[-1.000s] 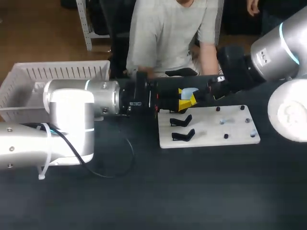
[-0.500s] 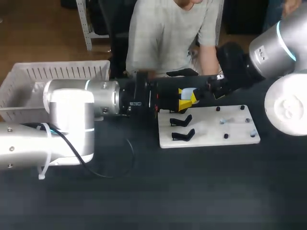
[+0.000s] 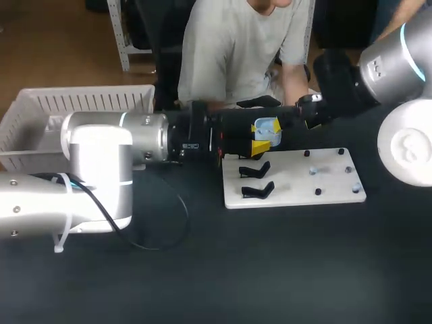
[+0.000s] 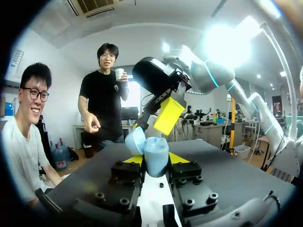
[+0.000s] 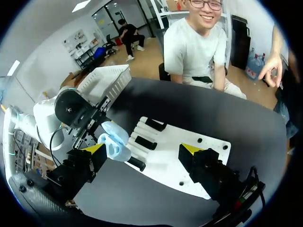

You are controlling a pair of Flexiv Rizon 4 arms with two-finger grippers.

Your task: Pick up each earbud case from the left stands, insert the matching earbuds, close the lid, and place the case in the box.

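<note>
- The left gripper (image 4: 155, 161) is clamped on the light-blue earbud case (image 4: 156, 153), one yellow tip on each side of the body. The case stands upright above the fingers, with its lid (image 4: 135, 141) tipped open to one side.
- This hold presents the open cavity upward and outward, which suits the insertion step. The grip on the lower body leaves the lid free to swing.
- The case hangs in the air over the far-left corner of the white board (image 3: 324, 179), above the three black stands (image 3: 255, 169). It is near the far edge of the table (image 3: 270, 270).
- The right gripper (image 5: 142, 150) is spread wide and holds nothing. One of its tips is just beside the case and the other is well apart, over the board.
- The earbuds cannot be made out on the board.
- Clearance is tightest between the right gripper's near fingertip and the open lid. Any sideways move there risks knocking the lid.
- The box (image 3: 81, 101) sits well apart at the far-left corner, behind the left arm's own elbow.
- A cable (image 3: 179, 223) lies on the table beside that arm.
</note>
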